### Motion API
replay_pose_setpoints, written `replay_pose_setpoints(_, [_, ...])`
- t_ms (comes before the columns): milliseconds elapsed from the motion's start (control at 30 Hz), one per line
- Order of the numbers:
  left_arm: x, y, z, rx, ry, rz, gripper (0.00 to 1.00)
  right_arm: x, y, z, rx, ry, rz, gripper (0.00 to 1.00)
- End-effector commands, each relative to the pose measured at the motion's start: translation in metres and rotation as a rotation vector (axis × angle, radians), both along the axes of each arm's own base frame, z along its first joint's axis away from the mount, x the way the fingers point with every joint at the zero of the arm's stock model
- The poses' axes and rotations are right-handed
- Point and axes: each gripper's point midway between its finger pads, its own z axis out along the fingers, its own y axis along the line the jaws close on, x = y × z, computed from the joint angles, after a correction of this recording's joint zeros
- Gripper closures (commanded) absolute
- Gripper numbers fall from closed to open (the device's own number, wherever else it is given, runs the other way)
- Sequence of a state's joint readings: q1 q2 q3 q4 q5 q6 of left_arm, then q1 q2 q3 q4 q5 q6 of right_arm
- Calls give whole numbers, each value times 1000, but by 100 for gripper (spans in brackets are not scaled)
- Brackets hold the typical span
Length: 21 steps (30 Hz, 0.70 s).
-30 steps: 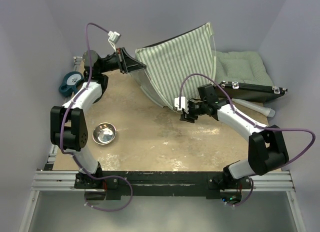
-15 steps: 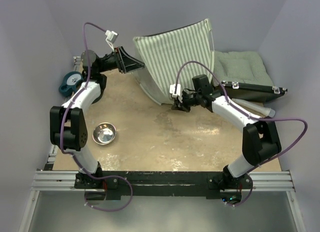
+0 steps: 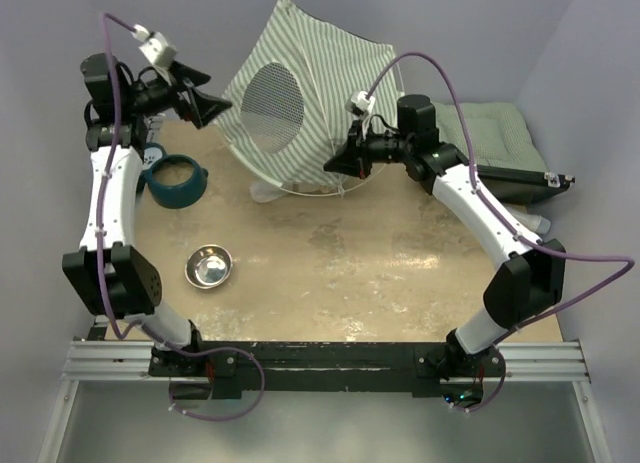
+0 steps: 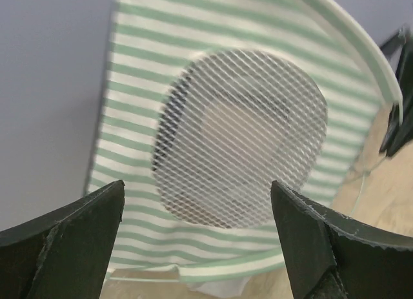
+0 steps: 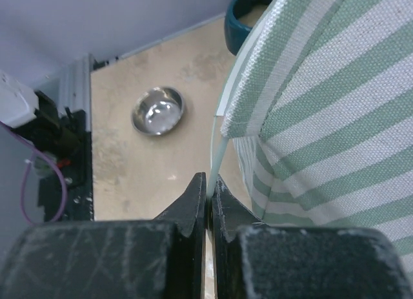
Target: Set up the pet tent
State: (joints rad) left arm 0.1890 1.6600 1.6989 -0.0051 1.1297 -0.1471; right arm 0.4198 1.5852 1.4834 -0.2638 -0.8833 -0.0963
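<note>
**Fig. Pet tent turned and opened further.** A second ago the pet tent [image 3: 330, 83] was already held up as a folded striped fan at the far side of the tabletop [image 3: 350, 273]. My left jaws were at its left corner and my right jaws were low beside its near edge. Now the fabric has opened into a peaked body. It is held up over the far centre of the tabletop, between my two arms and just left of the quilted cushion [image 3: 490, 133].

My right jaws have risen and are closed on the thin white pole [image 5: 216, 150] at the tent's lower right edge. In the right wrist view the pole runs straight down into the closed tips. My left jaws have let go. They are spread wide and clear of the fabric, and the left wrist view frames the mesh window [image 4: 239, 137] between them.

I judge the main unfolding done. The shape seems to depend on my right-hand grip, and seating the base flat looks to be what remains.

Orientation: the long axis runs from the curved pole hem up to the peak, which tilts toward the far wall and slightly left. The mesh window faces left and forward, toward my left jaws. A white flap trails at the near lower corner.

The teal bowl [image 3: 175, 180] and steel bowl [image 3: 209, 266] sit apart from the tent.
</note>
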Motion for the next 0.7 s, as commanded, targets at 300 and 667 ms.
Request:
replay_pose_setpoints(300, [-154,-143,-76,665,-380,-415,21,-7,14,93,207,58,41,100])
replay_pose_setpoints(667, [-165,-157,-123,816,-365,-523,42,-15,15,107,239,75,58,100])
